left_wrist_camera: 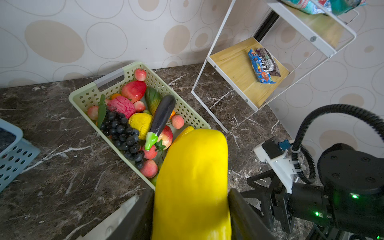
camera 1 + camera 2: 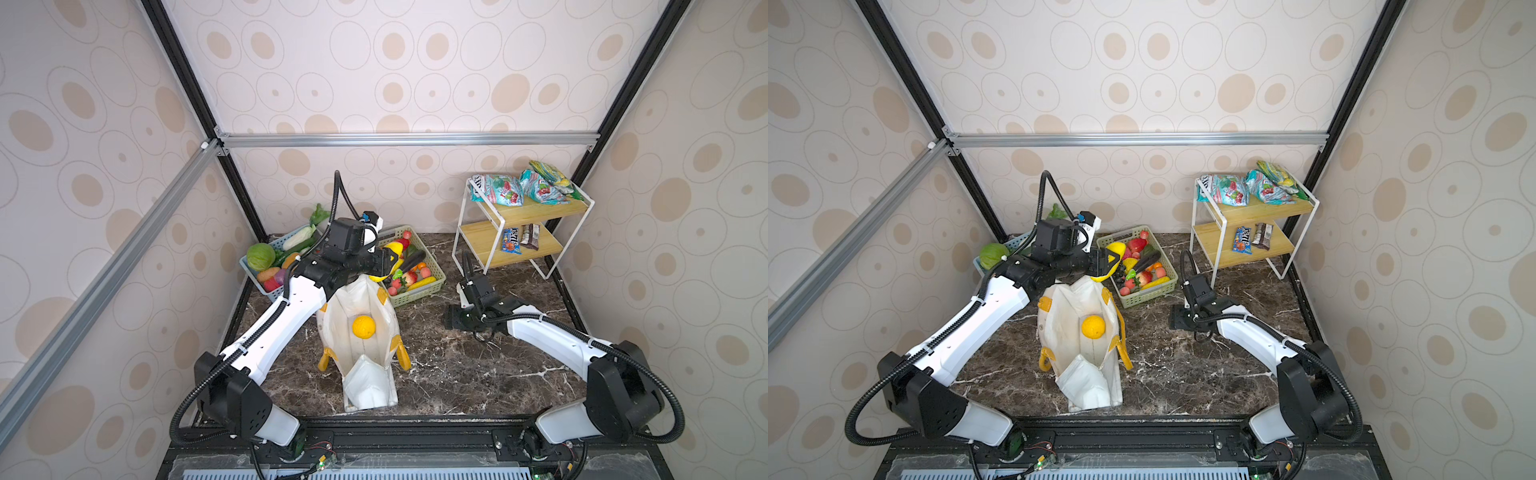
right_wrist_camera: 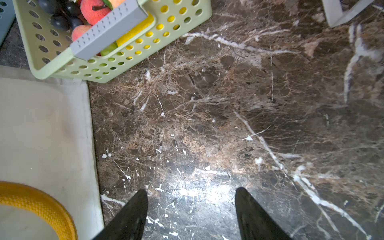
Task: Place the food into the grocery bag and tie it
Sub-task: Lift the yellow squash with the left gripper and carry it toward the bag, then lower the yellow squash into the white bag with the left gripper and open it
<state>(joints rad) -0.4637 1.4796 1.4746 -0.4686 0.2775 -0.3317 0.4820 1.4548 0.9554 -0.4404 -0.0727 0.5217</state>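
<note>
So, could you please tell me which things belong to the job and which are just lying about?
Job: cream-white fabric tote; round orange toy fruit inside; long yellow plastic fruit in left pincer; green lattice basket of toy fruits; blue lattice basket of toy vegetables.
Lying about: foil snack packets, candy bars on white-framed wooden shelf.

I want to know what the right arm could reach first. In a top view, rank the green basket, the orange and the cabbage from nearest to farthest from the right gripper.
1. green basket: just behind and to the left of the right gripper.
2. orange: further left, inside the grocery bag.
3. cabbage: far left, near the back wall.
</note>
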